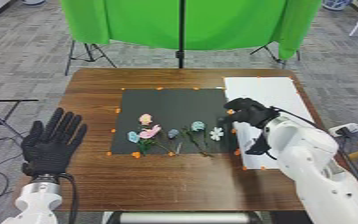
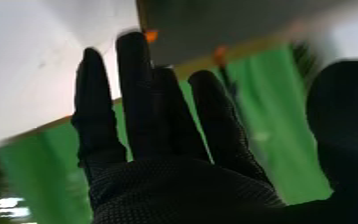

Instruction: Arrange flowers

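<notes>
Flowers (image 1: 150,132) lie on the black mat (image 1: 162,102). The right hand (image 1: 254,112) and left hand (image 1: 49,150) both have fingers out straight.

Wooden table (image 1: 95,180), slight gloss; dark sheet (image 1: 168,107) matt; green cloth (image 1: 127,25).

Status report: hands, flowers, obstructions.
Right black-gloved hand open, by white rectangular sheet. Left black-gloved hand open. Small pink, blue, white flowers lying on black mat. Path looks unobstructed.

No readable text, labels, numbers or signs anywhere here
</notes>
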{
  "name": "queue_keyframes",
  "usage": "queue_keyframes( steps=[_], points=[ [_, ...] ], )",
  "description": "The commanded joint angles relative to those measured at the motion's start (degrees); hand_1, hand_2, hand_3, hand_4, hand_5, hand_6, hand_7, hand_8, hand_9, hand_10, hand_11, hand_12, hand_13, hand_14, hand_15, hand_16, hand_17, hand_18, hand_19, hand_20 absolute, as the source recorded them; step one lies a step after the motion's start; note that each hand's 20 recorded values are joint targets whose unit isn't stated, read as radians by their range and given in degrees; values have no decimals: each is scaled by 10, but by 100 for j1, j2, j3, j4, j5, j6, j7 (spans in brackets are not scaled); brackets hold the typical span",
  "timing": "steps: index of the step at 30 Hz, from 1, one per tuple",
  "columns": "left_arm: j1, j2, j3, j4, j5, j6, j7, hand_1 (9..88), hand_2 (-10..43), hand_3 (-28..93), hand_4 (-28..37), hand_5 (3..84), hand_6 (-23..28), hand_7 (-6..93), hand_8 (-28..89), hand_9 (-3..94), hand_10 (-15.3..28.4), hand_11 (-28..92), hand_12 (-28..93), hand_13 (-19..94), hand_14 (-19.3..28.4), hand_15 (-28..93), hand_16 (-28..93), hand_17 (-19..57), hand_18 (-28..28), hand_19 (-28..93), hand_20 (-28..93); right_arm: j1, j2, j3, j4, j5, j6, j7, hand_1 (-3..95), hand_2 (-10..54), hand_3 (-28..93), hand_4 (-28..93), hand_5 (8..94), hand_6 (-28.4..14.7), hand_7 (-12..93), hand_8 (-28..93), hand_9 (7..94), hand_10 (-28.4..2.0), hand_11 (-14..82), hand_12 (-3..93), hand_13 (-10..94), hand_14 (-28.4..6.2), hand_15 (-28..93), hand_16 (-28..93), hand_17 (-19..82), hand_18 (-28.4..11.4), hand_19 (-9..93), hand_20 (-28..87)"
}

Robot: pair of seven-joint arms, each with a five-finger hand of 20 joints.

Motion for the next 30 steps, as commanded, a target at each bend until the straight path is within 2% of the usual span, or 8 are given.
queue_keyframes(
  steps=[1, 8, 11, 16, 20, 22, 27, 30],
  points=[
    [-301, 290, 29, 202, 390, -54, -36, 270, 107, 772, -283, 445, 89, 79, -94, 402, 153, 172, 82, 304, 146, 285, -80, -75, 142, 360, 117, -895, -72, 1226, -466, 2787, 1514, -357, 185, 42, 796, -280, 373, -71, 72, -88, 341, -182, 48, 128, 349, -158, 189, 136, 149, -203, 492, 146],
    [-405, 498, -167, 258, 896, -86, 19, 261, 110, 772, -283, 441, 89, 70, -94, 395, 150, 156, 76, 287, 132, 238, -79, -74, 141, 356, 115, -1546, -358, 2057, -777, 4543, 2001, -870, 156, 57, 813, -282, 366, -60, 54, -91, 359, -144, 28, 106, 292, -123, 68, 147, 143, -166, 310, 123],
    [-356, 477, -264, 246, 893, -110, 44, 259, 108, 773, -283, 432, 88, 64, -95, 383, 147, 146, 72, 274, 128, 221, -77, -73, 140, 350, 111, -1729, -456, 2248, -816, 5174, 2133, -1062, 135, 62, 816, -282, 355, -61, 40, -89, 351, -140, 23, 96, 269, -111, 57, 126, 144, -150, 258, 125],
    [-149, 317, -337, 147, 1166, -12, 111, 256, 106, 771, -283, 413, 82, 53, -94, 350, 141, 130, 67, 239, 118, 192, -77, -73, 135, 338, 106, -1984, -587, 2462, -910, 5875, 2273, -1225, 106, 63, 824, -281, 351, -60, 32, -88, 340, -136, 20, 84, 248, -95, 48, 100, 140, -131, 206, 122],
    [-179, 246, -284, 140, 1131, 7, 176, 232, 117, 764, -283, 396, 75, 48, -92, 312, 135, 114, 65, 175, 95, 151, -72, -76, 117, 308, 96, -2217, -714, 2681, -1051, 5880, 2184, -1235, 93, 62, 829, -281, 352, -59, 29, -90, 340, -136, 21, 80, 241, -91, 47, 89, 141, -123, 178, 122],
    [-144, 213, -292, 113, 1102, -3, 203, 204, 158, 715, -283, 392, 74, 43, -90, 302, 135, 106, 65, 160, 88, 125, -64, -75, 112, 295, 98, -2272, -750, 2754, -1094, 5873, 2141, -1151, 90, 62, 829, -280, 357, -71, 24, -92, 341, -136, 21, 78, 239, -90, 47, 84, 142, -122, 171, 125],
    [-64, 189, -331, 39, 1289, 43, 263, 217, 174, 657, -283, 387, 74, 40, -89, 297, 132, 100, 65, 155, 84, 112, -58, -74, 109, 287, 101, -2331, -853, 2797, -1141, 5888, 2130, -1121, 88, 64, 829, -279, 361, -110, 9, -96, 344, -142, 21, 72, 235, -88, 47, 70, 144, -119, 162, 132],
    [-18, 181, -344, 2, 1297, 62, 286, 207, 167, 682, -283, 386, 74, 39, -89, 294, 129, 97, 64, 151, 79, 109, -60, -74, 108, 284, 101, -2319, -834, 2760, -1145, 5926, 2110, -1054, 88, 66, 830, -279, 365, -114, 10, -96, 345, -142, 23, 70, 235, -88, 49, 62, 144, -118, 161, 135]
  ],
)
